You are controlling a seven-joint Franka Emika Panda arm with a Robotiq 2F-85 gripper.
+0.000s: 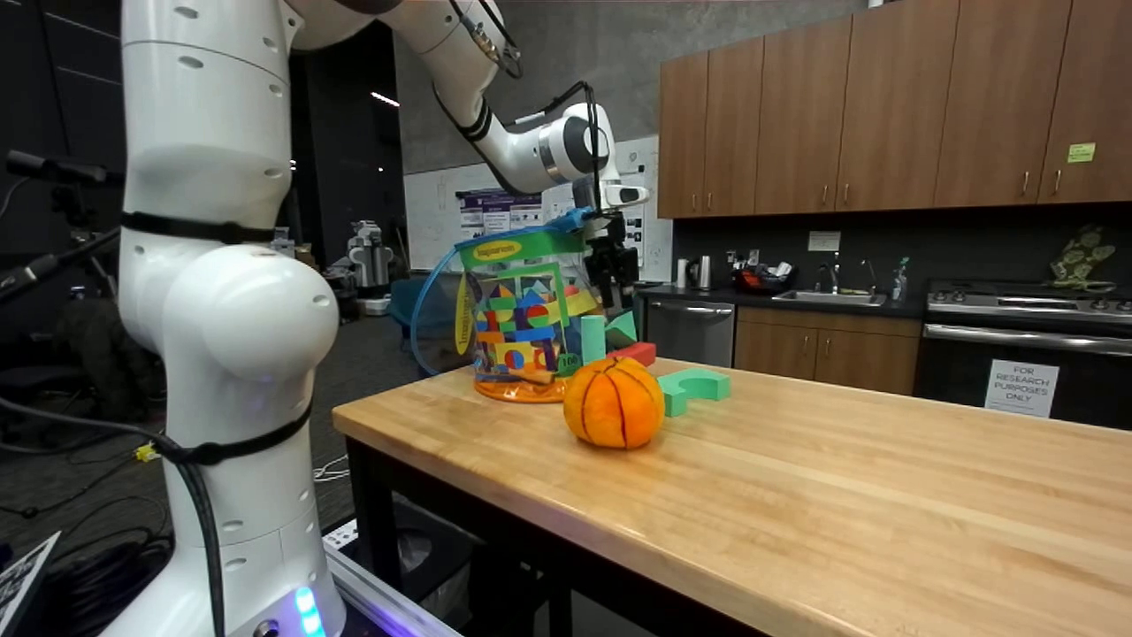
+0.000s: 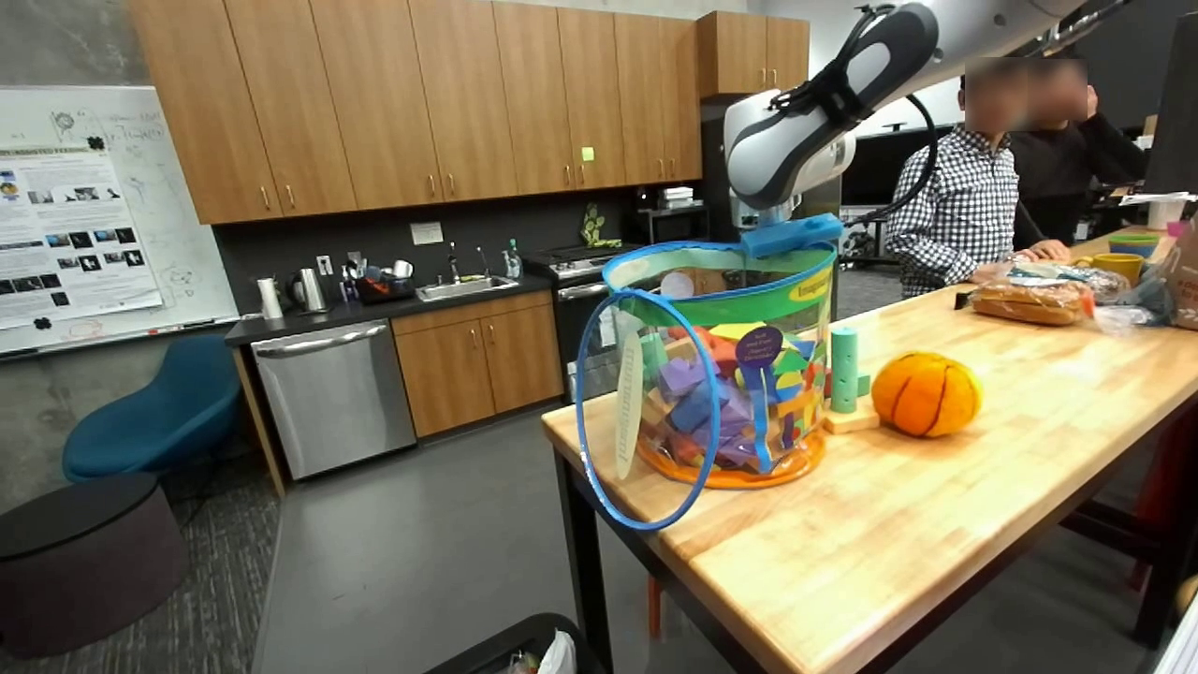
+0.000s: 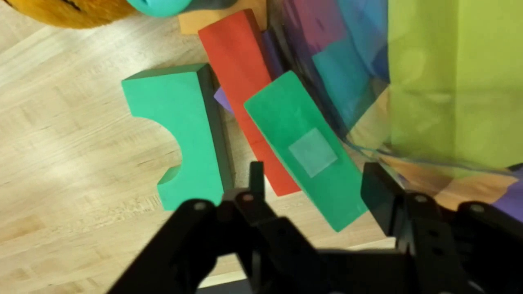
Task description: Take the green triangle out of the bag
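Note:
The see-through bag with a green top rim (image 1: pixel 528 245) stands on the table, full of many-coloured pieces. Its rim also shows in an exterior view (image 2: pixel 739 311), and its yellow-green wall is at the right of the wrist view (image 3: pixel 453 77). A green piece that looks triangular (image 1: pixel 623 330) lies outside the bag, close beside it. In the wrist view the green triangle (image 3: pixel 286 110) shows as a rectangle with a pale square, resting across a red block. My gripper (image 1: pixel 617 296) is open well above it; its fingers (image 3: pixel 312 175) straddle its near end, gap at left.
An orange ball (image 1: pixel 614 402), an upright pale-green piece (image 2: pixel 843 370), a green arch (image 3: pixel 188 134) and a red block (image 3: pixel 241 77) are close by. The bag's blue hoop (image 2: pixel 582 374) hangs past the table edge. Two people (image 2: pixel 955 215) are at the far end.

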